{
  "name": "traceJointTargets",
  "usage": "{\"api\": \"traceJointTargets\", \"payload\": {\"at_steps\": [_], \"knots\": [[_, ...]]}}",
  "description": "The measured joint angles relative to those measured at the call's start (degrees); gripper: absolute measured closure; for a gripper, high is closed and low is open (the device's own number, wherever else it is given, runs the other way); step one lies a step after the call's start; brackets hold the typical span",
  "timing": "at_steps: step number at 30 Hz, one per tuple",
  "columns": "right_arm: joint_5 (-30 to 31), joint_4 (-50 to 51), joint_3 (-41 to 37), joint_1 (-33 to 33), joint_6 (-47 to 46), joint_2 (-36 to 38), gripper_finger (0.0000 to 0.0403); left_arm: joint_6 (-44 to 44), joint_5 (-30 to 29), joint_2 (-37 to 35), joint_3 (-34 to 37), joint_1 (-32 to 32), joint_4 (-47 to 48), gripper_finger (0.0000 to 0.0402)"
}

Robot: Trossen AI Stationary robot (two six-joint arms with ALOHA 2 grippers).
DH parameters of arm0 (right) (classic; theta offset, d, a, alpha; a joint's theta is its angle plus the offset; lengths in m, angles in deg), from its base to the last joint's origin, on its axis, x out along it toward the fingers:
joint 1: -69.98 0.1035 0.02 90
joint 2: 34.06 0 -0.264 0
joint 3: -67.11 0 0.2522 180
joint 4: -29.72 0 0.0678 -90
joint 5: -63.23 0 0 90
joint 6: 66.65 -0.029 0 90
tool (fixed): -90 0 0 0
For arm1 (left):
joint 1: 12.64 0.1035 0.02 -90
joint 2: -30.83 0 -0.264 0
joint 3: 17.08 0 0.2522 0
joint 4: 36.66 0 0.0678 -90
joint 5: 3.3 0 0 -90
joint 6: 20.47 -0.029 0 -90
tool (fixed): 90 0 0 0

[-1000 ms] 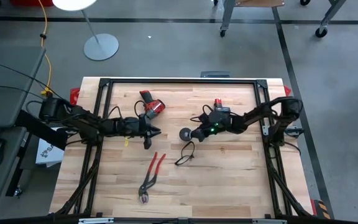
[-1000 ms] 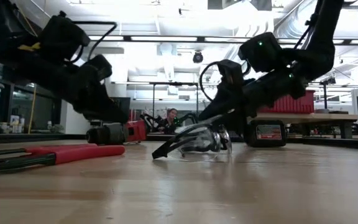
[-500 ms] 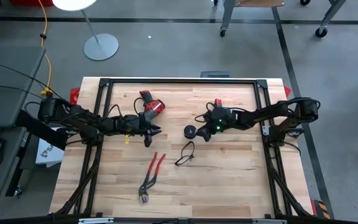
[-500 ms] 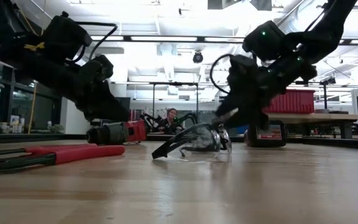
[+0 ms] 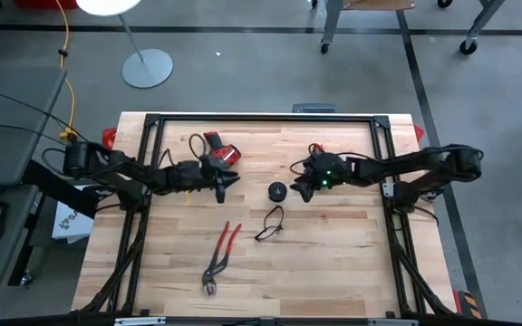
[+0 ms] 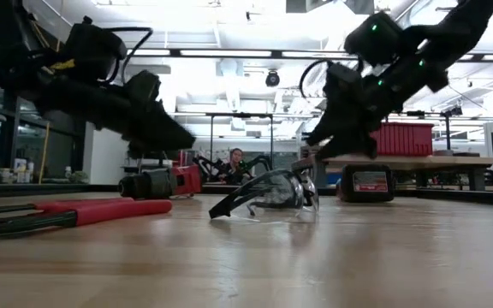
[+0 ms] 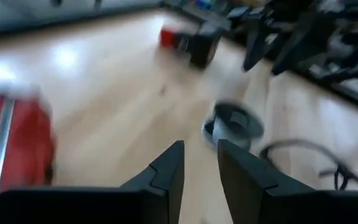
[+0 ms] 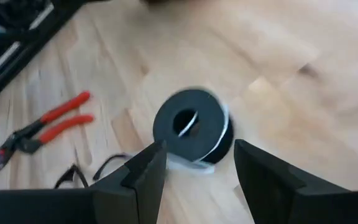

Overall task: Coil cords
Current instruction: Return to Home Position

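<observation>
The small black round spool [image 5: 277, 191] lies flat on the wooden table near its middle. White cord is wound on its rim [image 8: 221, 133], and a short white bit lies beside it [image 8: 182, 163]. The spool also shows in the left wrist view [image 7: 235, 122]. My right gripper [image 5: 299, 187] hovers open just right of the spool, above the table [image 6: 310, 142], touching nothing. My left gripper [image 5: 233, 180] hangs in the air left of the spool [image 6: 188, 142]. Its fingers [image 7: 169, 167] are a narrow gap apart and hold nothing.
A black looped thing, like safety glasses [image 5: 270, 224], lies just nearer than the spool. Red-handled pliers [image 5: 217, 257] lie near the front. A red and black tool [image 5: 220, 152] and a black and red block [image 6: 368, 182] sit toward the far edge.
My right gripper has drawn back from the spool toward the table's right edge and risen. The spool has slid a little to the right and now lies free. My left gripper has risen and gone a little toward the far edge.
</observation>
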State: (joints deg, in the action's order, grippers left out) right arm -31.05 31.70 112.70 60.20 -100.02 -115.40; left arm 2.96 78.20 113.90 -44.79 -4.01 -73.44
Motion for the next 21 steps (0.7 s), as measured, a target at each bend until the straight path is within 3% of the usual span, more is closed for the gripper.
{"api": "traceJointTargets", "payload": {"at_steps": [4, 8, 10, 13, 21], "knots": [[1.1, 2.7, 0.0, -0.5, -0.7, 6.6, 0.0221, -2.2, 9.1, -0.2, -0.3, 5.2, -6.5, 0.0309], [4.9, 5.8, 0.0, -1.1, -3.4, 13.7, 0.0222, -1.0, 21.0, -8.8, 1.5, 6.3, -4.2, 0.0312], [8.8, 8.7, 0.0, -1.5, -4.4, 17.0, 0.0222, -1.4, 20.9, -15.5, 3.4, 5.2, 0.7, 0.0317], [13.5, 12.7, 0.0, -1.9, -7.2, 21.3, 0.0222, -3.1, 15.5, -26.1, 6.7, 2.3, 11.5, 0.0329], [17.9, 17.7, 1.3, -1.8, -9.4, 28.0, 0.0222, -9.4, 9.0, -45.4, 10.4, -3.1, 35.0, 0.0345]]}}
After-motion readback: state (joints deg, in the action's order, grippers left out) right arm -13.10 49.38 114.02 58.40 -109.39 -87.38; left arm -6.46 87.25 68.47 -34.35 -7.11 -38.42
